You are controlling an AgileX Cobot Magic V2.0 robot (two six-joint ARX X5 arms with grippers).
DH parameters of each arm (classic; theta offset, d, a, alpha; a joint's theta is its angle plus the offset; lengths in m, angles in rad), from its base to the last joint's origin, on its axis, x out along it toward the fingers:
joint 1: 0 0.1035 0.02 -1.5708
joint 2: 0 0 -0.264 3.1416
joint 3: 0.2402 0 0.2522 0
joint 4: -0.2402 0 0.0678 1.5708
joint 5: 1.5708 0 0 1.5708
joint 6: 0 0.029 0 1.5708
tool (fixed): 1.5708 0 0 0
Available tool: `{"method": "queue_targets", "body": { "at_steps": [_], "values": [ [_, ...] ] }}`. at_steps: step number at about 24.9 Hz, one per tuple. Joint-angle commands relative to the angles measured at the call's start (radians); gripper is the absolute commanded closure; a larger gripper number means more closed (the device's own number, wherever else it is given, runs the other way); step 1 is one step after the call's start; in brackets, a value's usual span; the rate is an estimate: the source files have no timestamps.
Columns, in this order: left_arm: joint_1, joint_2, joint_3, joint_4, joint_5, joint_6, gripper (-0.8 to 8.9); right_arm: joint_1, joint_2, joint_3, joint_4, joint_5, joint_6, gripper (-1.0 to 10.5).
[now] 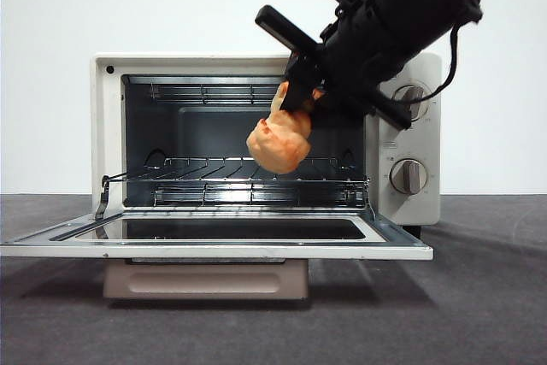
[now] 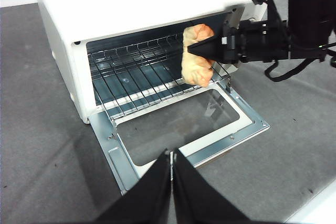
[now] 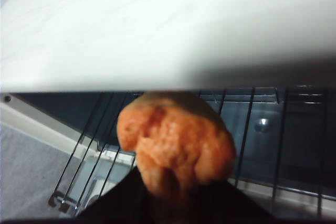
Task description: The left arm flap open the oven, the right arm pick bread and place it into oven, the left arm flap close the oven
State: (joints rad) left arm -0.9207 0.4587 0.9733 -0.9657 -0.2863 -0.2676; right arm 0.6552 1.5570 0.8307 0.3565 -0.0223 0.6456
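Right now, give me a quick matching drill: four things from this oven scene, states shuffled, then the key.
Things:
1. cream-white toaster oven's glass door
2. lumpy golden-orange bread
3. left claw
4. wire rack

States:
A. bare, nothing resting on it
B. shut, back from the oven
C. folded down flat
D. hanging in the right claw at the oven mouth

Pairs: 1-C, 2-D, 3-B, 4-A
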Motion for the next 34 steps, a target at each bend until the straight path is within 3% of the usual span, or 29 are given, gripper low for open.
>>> {"method": "queue_targets", "body": {
  "at_steps": [1, 7, 14, 23, 34],
  "values": [
    [-0.01, 0.002, 0.021, 0.007, -0.004, 0.016, 8.04, 0.01, 0.035, 0.015, 0.042, 0.005, 0.032, 8.9],
    [-0.01, 0.002, 0.021, -0.003, -0.004, 0.021, 8.04, 0.017, 0.039, 0.015, 0.061, 0.083, 0.033, 8.9],
    [-0.01, 0.002, 0.021, -0.008, -0.005, 0.022, 8.04, 0.018, 0.039, 0.015, 0.061, 0.095, 0.042, 8.9],
    [-0.01, 0.002, 0.021, -0.008, -0.005, 0.024, 8.04, 0.018, 0.038, 0.015, 0.06, 0.094, 0.054, 5.5],
    [-0.01, 0.002, 0.021, -0.008, -0.005, 0.023, 8.04, 0.023, 0.002, 0.015, 0.04, 0.074, 0.056, 5.2]
  ]
}}
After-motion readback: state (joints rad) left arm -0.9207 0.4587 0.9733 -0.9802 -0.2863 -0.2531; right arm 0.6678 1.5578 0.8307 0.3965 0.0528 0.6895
